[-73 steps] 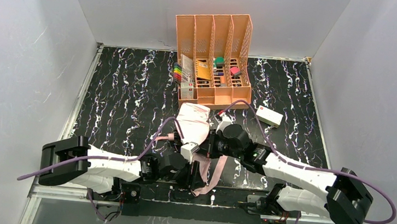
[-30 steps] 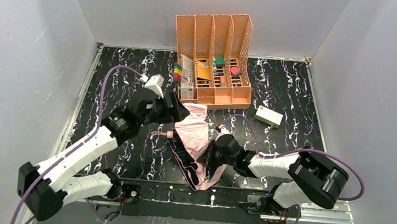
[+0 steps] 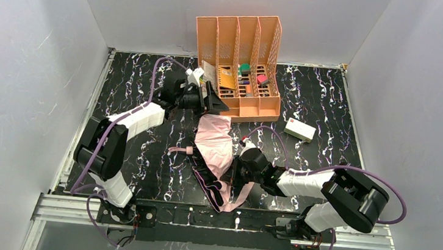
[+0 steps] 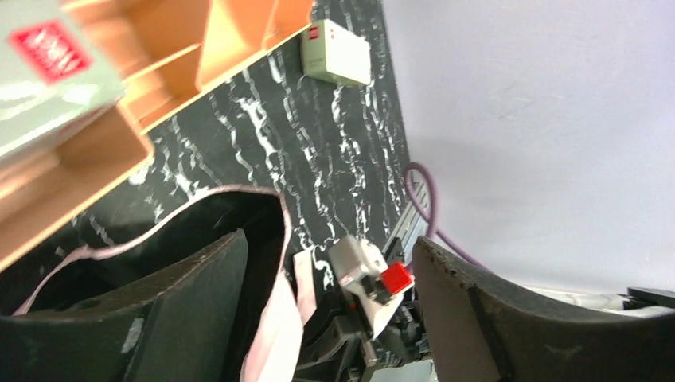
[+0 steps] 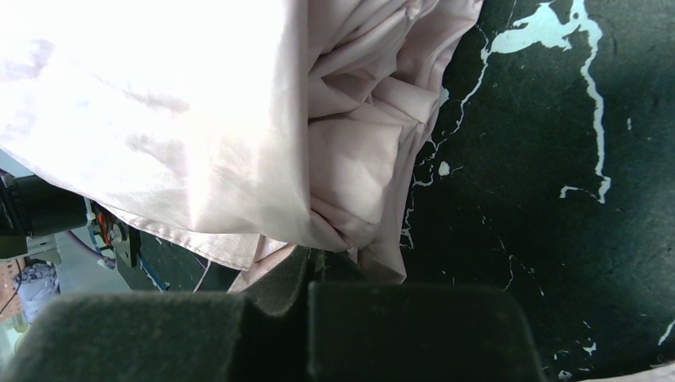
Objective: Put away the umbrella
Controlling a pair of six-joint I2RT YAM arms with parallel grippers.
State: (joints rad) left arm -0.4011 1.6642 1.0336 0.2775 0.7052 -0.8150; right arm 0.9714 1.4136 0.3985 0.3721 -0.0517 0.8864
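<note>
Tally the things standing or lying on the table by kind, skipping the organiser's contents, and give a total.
umbrella: 1
orange desk organiser: 1
white box: 1
Total: 3

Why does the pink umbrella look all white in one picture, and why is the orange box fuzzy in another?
Right wrist view: bright light washes the umbrella fabric out to white at the upper left. Left wrist view: the orange organiser is blurred. Top view: sharp and evenly lit.
</note>
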